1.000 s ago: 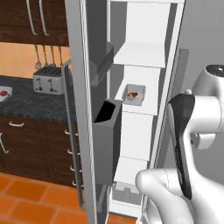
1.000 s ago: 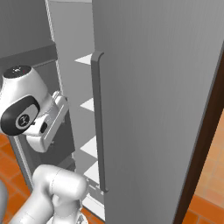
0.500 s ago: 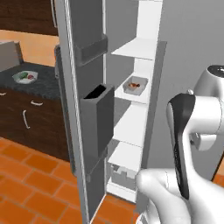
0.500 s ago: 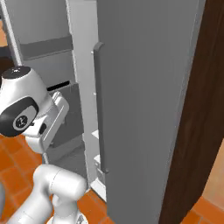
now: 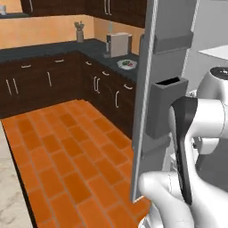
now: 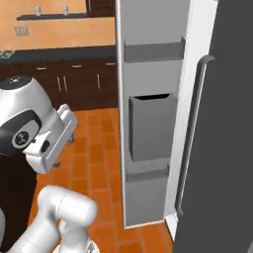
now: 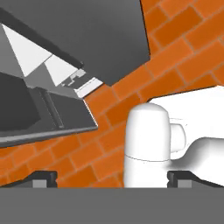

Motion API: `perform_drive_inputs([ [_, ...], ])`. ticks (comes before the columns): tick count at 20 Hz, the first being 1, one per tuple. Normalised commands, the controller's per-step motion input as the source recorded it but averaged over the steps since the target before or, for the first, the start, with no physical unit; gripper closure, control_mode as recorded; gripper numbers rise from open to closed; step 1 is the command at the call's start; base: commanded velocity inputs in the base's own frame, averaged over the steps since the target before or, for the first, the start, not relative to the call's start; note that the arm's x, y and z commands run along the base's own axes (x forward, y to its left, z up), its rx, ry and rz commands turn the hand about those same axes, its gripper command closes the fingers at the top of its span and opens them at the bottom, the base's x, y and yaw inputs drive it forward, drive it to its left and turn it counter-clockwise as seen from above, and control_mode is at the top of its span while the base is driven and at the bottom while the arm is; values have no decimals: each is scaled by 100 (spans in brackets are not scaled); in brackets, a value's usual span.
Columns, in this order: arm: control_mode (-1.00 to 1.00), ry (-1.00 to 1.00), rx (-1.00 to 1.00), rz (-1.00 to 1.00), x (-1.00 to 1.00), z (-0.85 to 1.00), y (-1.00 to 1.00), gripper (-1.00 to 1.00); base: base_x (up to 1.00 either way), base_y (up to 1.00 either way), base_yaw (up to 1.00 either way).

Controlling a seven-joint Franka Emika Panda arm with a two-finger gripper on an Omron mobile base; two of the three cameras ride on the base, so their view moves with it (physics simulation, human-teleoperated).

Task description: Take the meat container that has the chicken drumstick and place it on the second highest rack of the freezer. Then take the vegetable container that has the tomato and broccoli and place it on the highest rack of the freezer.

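Note:
In the hand view my gripper [image 7: 113,178] points down at the orange brick floor, open, with nothing between its fingertips [image 7: 41,177]. The freezer's open door [image 5: 153,102] stands on edge just left of my arm. Its inner side with grey bins [image 6: 148,126] faces the right base view. One white shelf edge [image 5: 213,51] of the freezer shows at the upper right. A pale dish with green and red bits, the vegetable container [image 5: 127,64], sits on the dark counter beyond the door. The meat container with the chicken drumstick is out of view.
A coffee machine [image 5: 118,44] stands behind the dish on the counter [image 5: 53,46], above dark cabinets [image 5: 40,84]. A grey door with a long bar handle [image 6: 192,133] rises close on the right. Brick floor [image 5: 62,151] stretches to the left.
The whole picture has swung: the base has turned left, so the freezer's inside slid off to the right and the counters and floor came in. The gripper stays open.

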Motion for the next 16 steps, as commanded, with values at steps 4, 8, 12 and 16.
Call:
perform_drive_inputs([
  [4, 100, 0, 0, 0, 0, 0, 0, -100, -2, 36, 81],
  [8, 100, 0, 0, 0, 0, 0, 0, -100, 70, 42, 40],
  [12, 100, 0, 0, 0, 0, 0, 0, -100, 94, 37, 5],
  [16, 100, 0, 0, 0, 0, 0, 0, -100, 94, 4, -5],
])
